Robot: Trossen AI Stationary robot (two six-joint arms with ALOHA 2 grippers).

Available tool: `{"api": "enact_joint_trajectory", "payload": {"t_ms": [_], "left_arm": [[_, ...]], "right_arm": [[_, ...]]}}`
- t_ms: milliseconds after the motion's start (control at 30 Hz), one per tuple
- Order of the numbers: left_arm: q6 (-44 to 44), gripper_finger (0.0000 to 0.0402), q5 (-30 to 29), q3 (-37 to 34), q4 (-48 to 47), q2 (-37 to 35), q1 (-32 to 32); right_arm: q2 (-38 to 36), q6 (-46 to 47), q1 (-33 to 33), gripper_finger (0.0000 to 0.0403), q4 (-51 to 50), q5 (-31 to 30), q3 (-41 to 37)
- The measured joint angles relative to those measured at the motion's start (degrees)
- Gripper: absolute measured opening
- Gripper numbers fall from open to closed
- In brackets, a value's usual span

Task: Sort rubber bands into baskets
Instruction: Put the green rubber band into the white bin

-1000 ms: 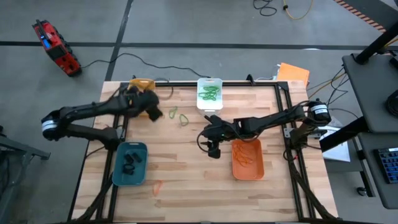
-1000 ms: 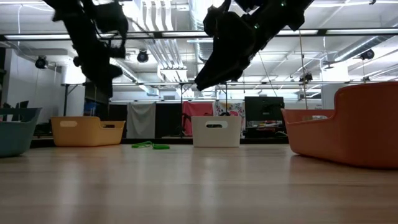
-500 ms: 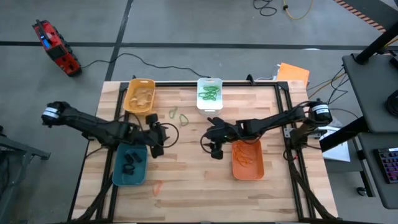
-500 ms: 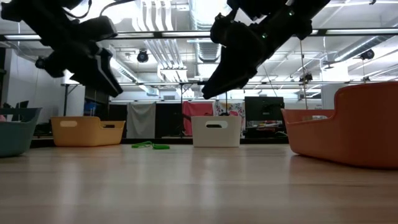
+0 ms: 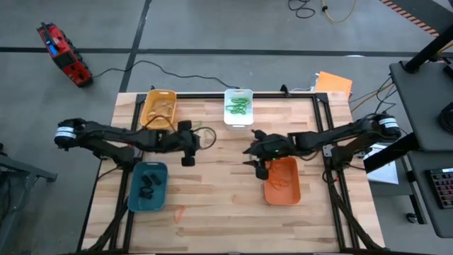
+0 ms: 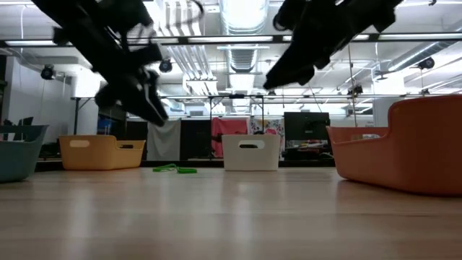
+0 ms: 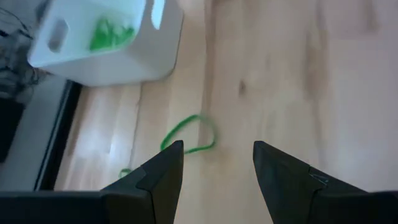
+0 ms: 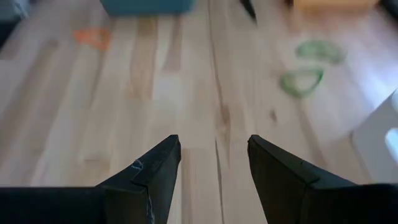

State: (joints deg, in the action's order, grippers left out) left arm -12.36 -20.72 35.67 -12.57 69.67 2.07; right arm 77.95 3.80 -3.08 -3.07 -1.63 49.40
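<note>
Two green rubber bands (image 7: 189, 134) (image 8: 303, 81) lie flat on the wooden table between the yellow basket (image 5: 158, 108) and the white basket (image 5: 238, 106), which holds more green bands. My left gripper (image 5: 198, 139) (image 7: 217, 162) hovers open just short of them, tilted down, with nothing between its fingers. My right gripper (image 5: 249, 150) (image 8: 213, 155) hangs open and empty over bare table beside the orange basket (image 5: 282, 180), which holds orange bands. The teal basket (image 5: 147, 185) holds black bands. One orange band (image 5: 179, 211) lies near the front edge.
A black metal frame (image 5: 283, 95) runs along the table's edges. The four baskets stand at the far left, far middle, near left and near right, with bare wood (image 5: 212, 184) between them. Cables and a red device (image 5: 64, 53) lie on the floor beyond the table.
My left gripper has swung away from the yellow basket, first toward the near edge, then toward the table's middle, sinking and rolling; it now points at the green bands. My right gripper has drawn back toward the table's right edge. Both stay open.
</note>
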Motion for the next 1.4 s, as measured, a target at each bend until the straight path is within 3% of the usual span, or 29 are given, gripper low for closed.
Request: {"api": "enact_joint_trajectory", "payload": {"t_ms": [267, 567, 833, 1000, 1133, 1200, 1300, 1400], "left_arm": [[-4.31, 0.0178, 7.24, 0.29, 0.14, 8.65, 14.69], [-10.66, 0.0178, 12.13, 4.32, -1.01, 17.48, 20.15], [-11.74, 0.0178, 11.19, 6.98, -2.37, 23.34, 20.71], [-10.74, 0.0168, 10.2, 7.74, -6.61, 21.87, 20.73], [-10.9, 0.0159, 4.74, 8.01, -10.17, 19.28, 21.96], [-11.93, 0.0155, 7.49, 8.01, -9.99, 18.7, 23.95], [-14.53, 0.0152, 18.5, 8.47, -9.89, 18.75, 26.47], [-17.26, 0.015, 19.35, 8.73, -9.57, 19.58, 26.89]], "right_arm": [[-6.12, -2.3, 0.07, 0.0183, 16.83, 0.04, -10.19], [-6.01, -0.84, 0.06, 0.0183, 21.96, 0.04, -13.35], [-5.45, -0.79, 0.06, 0.0183, 22.05, 0.04, -13.35], [-5.44, -0.79, 0.06, 0.0183, 22.18, 0.07, -13.35], [-5.44, -0.79, 0.01, 0.0183, 22.33, 0.07, -13.35], [-5.44, -0.79, -0.02, 0.0183, 22.71, 0.09, -13.35], [-5.44, -0.79, -0.03, 0.0183, 23.06, 0.13, -13.35], [-5.44, -0.56, -0.03, 0.0183, 23.16, 0.13, -13.35]]}}
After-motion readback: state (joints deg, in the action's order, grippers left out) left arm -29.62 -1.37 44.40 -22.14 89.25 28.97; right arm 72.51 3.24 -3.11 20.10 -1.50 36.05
